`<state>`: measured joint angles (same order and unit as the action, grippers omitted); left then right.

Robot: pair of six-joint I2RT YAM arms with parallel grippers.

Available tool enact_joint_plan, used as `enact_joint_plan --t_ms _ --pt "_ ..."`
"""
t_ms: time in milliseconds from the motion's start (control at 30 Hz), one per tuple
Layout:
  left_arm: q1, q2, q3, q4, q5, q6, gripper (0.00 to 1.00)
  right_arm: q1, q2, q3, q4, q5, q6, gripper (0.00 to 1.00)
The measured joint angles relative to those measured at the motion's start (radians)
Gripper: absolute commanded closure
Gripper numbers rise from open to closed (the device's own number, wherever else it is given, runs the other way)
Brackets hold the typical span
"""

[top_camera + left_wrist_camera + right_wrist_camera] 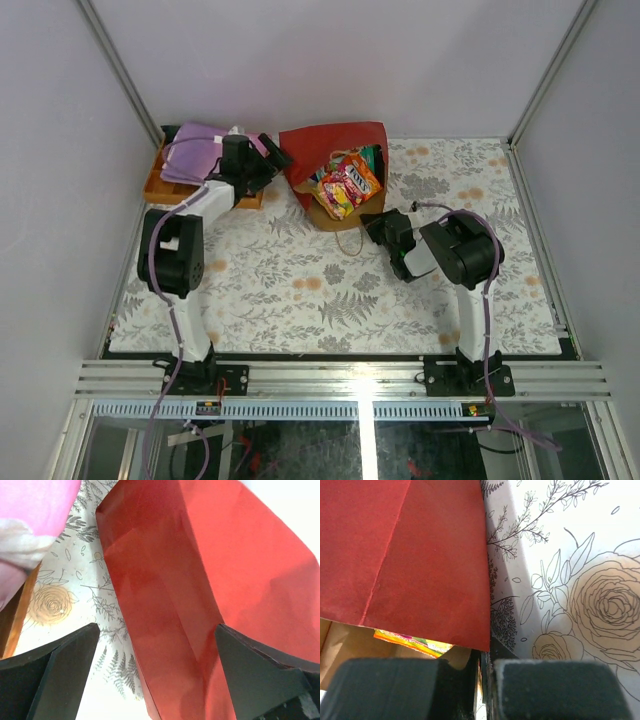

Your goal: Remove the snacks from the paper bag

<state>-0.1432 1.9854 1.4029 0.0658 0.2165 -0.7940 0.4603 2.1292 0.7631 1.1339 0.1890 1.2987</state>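
The paper bag (335, 145) lies on its side on the flowered table (290, 290), and the snacks (348, 185) show at its mouth. The left gripper (278, 160) stands wide open at the bag's red side and holds nothing. The right gripper (485, 662) is fully closed at the mouth's edge. Whether it pinches the paper is not clear.

No word or brand can be read for certain. The orange and yellow packet (347, 185) in the mouth of the paper bag (325, 150) carries lettering that can't be made out for certain, and the right wrist view shows only blurred print on it.
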Motion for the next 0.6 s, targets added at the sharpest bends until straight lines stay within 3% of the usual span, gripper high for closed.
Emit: enact_joint_plan --t_ms 300,500,533,567,600 --pt "0.002 -0.343 -0.201 0.001 -0.065 0.053 0.0 -0.002 -0.006 -0.018 0.006 -0.014 -0.007 1.0" --pt "0.007 -0.475 -0.442 0.043 -0.11 0.039 0.0 -0.005 -0.035 -0.141 0.127 -0.044 -0.008 1.0" --pt "0.007 -0.483 -0.479 0.043 -0.117 0.033 0.0 -0.005 -0.039 -0.168 0.157 -0.05 -0.008 0.98" --pt "0.007 -0.491 -0.515 0.044 -0.125 0.027 0.0 -0.005 -0.041 -0.186 0.18 -0.053 -0.007 0.88" --pt "0.007 -0.498 -0.547 0.042 -0.133 0.023 0.0 -0.006 -0.042 -0.211 0.209 -0.059 -0.007 0.68"
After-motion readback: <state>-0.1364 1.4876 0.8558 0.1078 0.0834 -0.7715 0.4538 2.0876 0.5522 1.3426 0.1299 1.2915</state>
